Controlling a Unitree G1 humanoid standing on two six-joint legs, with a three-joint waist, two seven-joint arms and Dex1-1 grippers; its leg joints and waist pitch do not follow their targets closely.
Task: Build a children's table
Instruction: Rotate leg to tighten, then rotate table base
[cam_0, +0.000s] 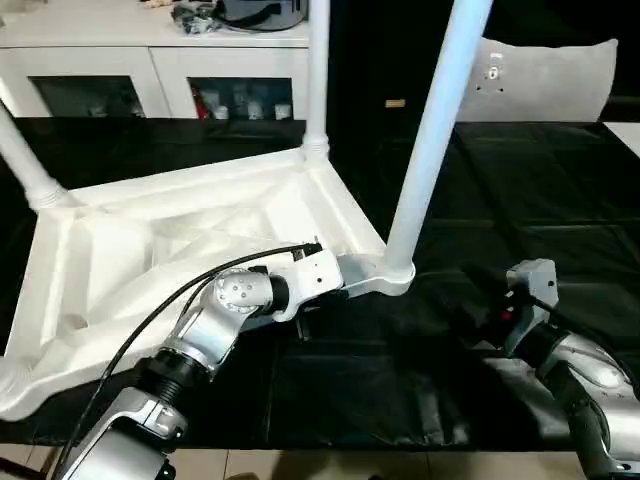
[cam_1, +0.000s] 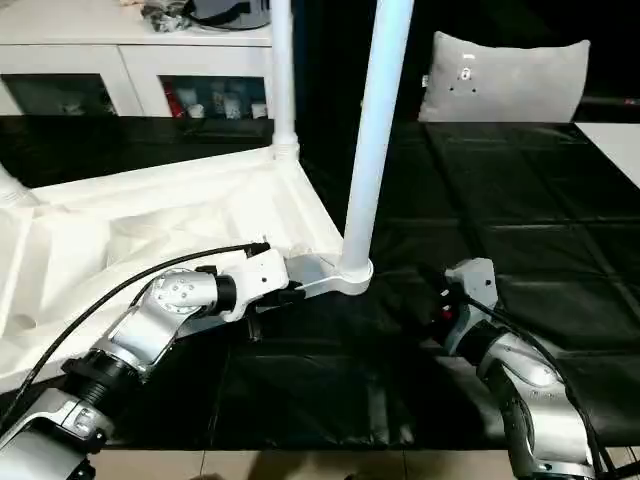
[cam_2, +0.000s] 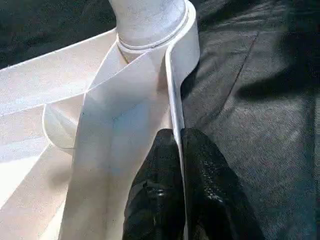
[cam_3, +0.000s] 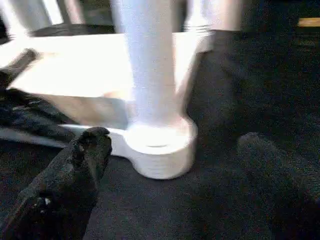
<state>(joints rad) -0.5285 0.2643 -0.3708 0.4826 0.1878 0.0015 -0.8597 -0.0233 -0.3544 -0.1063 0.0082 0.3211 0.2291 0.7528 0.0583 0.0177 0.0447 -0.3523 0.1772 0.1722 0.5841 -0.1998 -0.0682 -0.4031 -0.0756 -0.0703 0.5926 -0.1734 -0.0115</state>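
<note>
A black-covered work surface (cam_0: 520, 200) fills the foreground, with a white cabinet (cam_0: 150, 60) along the back wall at about eleven o'clock and a pale grey cushion (cam_1: 510, 75) at about one o'clock. The white tabletop (cam_0: 150, 250) lies upside down on the black cover, ribbed underside up, occupying the left half of the scene; its long axis runs from the near edge at about eight o'clock toward the centre of the scene. Legs stand in its corner sockets: the near right leg (cam_0: 435, 130) rises from its socket (cam_0: 395, 275) and leans slightly toward one o'clock, running out past the top of the picture; the far right leg (cam_0: 318, 70) stands almost straight up at twelve o'clock; a third leg (cam_0: 25, 160) at the far left corner tilts toward ten o'clock. The left gripper (cam_2: 179, 150) is pinched tight on the tabletop's thin side rim (cam_2: 175, 100), one black finger on each face, just short of the near right socket. The right gripper (cam_3: 170, 145) hovers low over the black cover at about four o'clock from that socket, its fingers (cam_3: 75, 170) spread wide and holding nothing, pointing toward the base of the near right leg.
</note>
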